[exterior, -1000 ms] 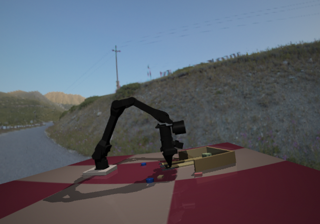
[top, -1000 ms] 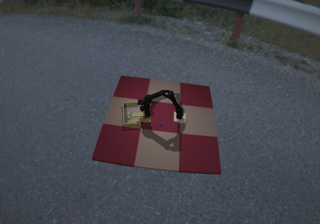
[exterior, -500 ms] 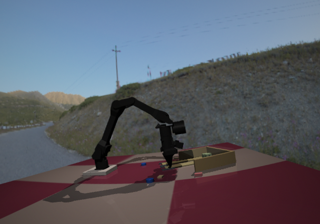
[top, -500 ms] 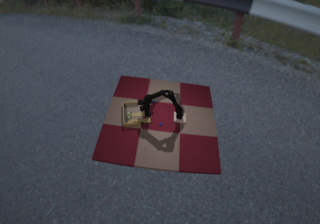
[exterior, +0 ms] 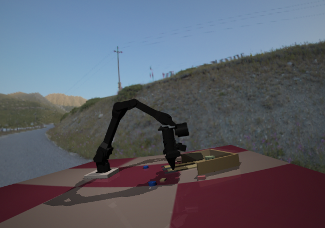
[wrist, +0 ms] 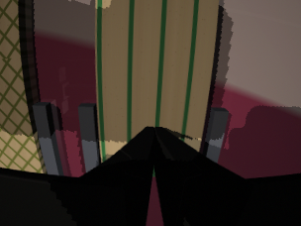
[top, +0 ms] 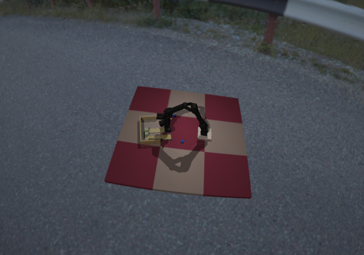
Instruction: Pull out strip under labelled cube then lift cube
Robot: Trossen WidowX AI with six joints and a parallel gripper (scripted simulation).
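My gripper point(top: 168, 130) point(exterior: 173, 169) point(wrist: 153, 135) is shut and empty, pointing down over the near end of a pale strip point(top: 156, 130) point(wrist: 144, 64) with green lengthwise stripes. Dark bars stand on both sides of that end. A second strip point(top: 158, 137) point(wrist: 10, 89) with a crosshatch pattern lies parallel, at the left in the wrist view. Both strips run from inside the open-topped box out past its near side. Small pale green cubes point(top: 146, 133) point(exterior: 209, 158) sit in the box at the strips' far ends. Their labels are too small to read.
The box point(top: 140, 131) point(exterior: 217, 166) has raised walls around the cubes. Two blue discs point(top: 182, 141) point(exterior: 152, 183) lie on the checkered mat point(top: 224, 173), along with a tan block point(exterior: 163, 180) and a red piece point(exterior: 201, 177) by the box.
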